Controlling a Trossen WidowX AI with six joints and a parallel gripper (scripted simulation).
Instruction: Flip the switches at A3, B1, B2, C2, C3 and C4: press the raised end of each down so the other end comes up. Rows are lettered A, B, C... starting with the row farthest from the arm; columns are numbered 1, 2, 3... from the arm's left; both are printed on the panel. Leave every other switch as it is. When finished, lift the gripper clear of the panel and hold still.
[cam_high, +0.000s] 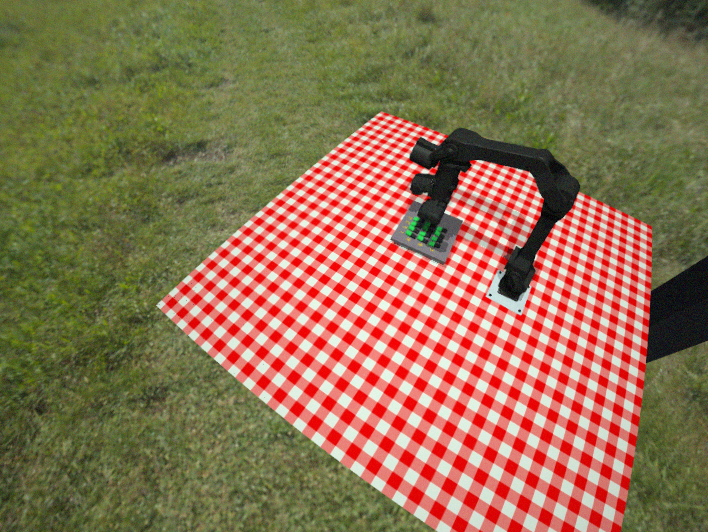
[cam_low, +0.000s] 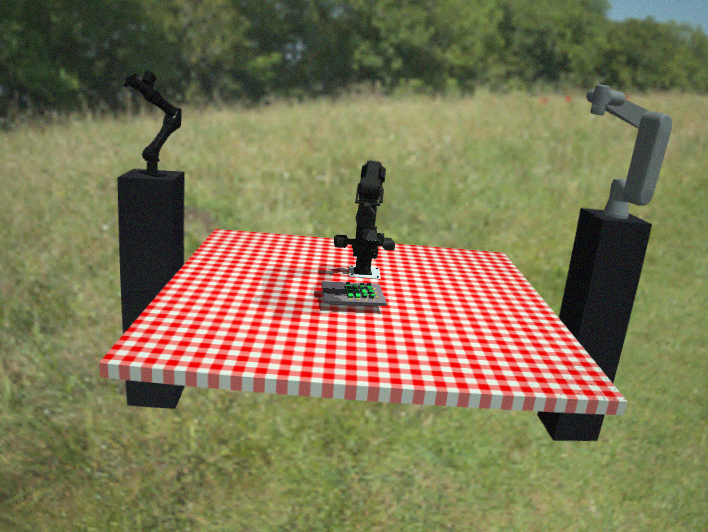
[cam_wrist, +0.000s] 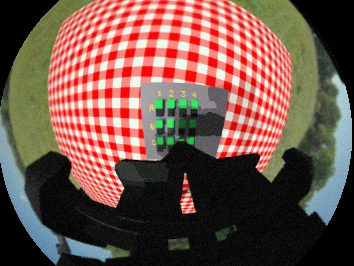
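In the top view, the black six-joint arm (cam_high: 503, 171) reaches from its white base plate (cam_high: 507, 293) across the red-and-white checked tablecloth (cam_high: 400, 366) and bends straight down over the small grey switch panel with green rocker switches (cam_high: 426, 233); its black parallel-jaw gripper (cam_high: 430, 216) stands over the panel's far edge, hiding part of the switches there. In the exterior view, the same panel (cam_low: 351, 294) lies near the middle of the cloth-covered table (cam_low: 366, 394), just in front of the arm, with the gripper (cam_low: 362, 266) low behind the green switches (cam_low: 360, 291); two black pedestals (cam_low: 150, 245) flank the table. In the wrist view, the gripper (cam_wrist: 184, 153) is fully closed and holds nothing, its tips meeting in a point over the nearest row of the panel (cam_wrist: 214, 123), around the second and third columns; whether they touch a switch cannot be told.
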